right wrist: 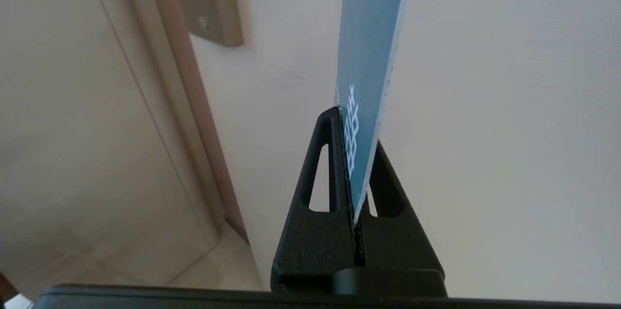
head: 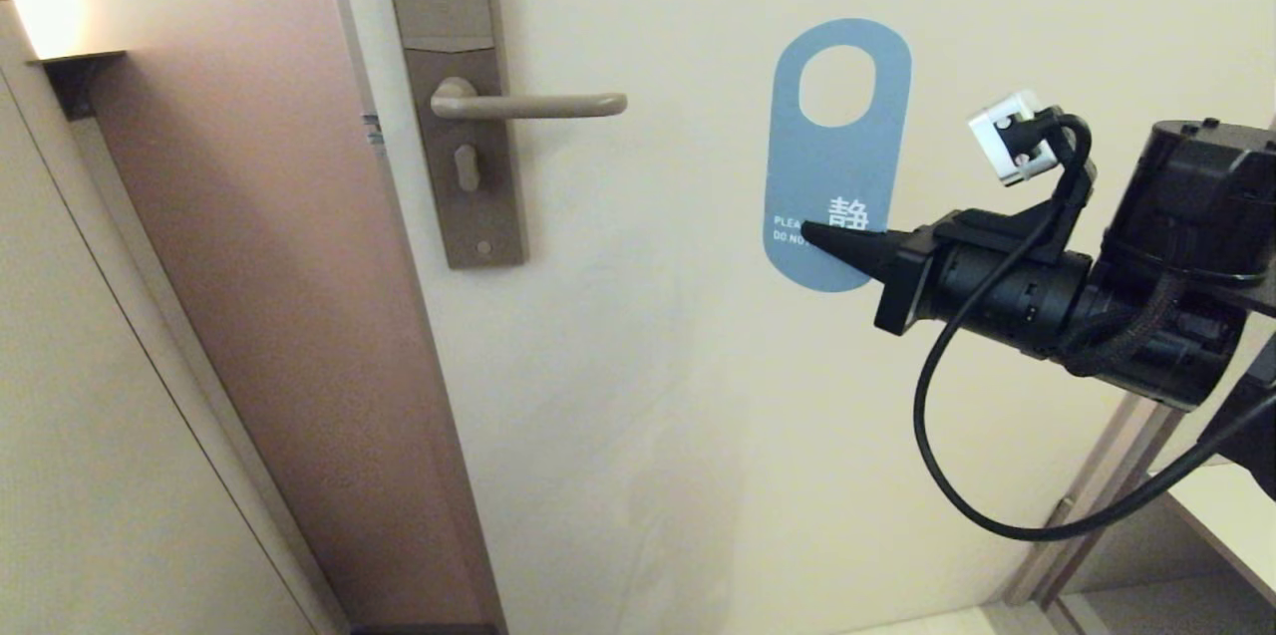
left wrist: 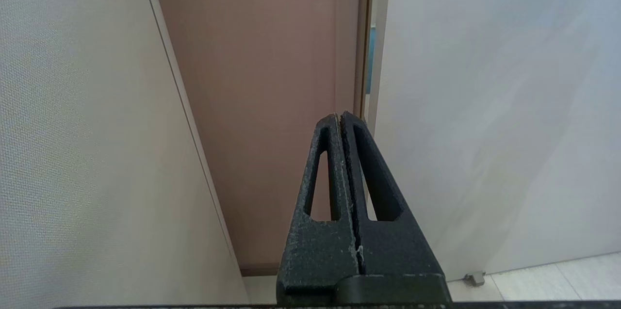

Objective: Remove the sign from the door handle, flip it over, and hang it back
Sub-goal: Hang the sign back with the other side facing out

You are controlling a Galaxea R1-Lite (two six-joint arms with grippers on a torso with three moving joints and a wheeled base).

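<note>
So, right gripper (head: pixel 812 236): clenching the sign (head: pixel 835 157) near its bottom edge
Sign: standing upright, blue face showing, off the door handle (head: pixel 528 104) and well to its right
Handle: sticking out bare, open door (head: pixel 698 366) surface between
Left gripper (left wrist: pixel 339 117): sitting pinched together, holding nothing

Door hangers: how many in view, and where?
1. The blue sign is off the door handle, held upright at its lower end by the right gripper, to the handle's right. None visible elsewhere.
</note>
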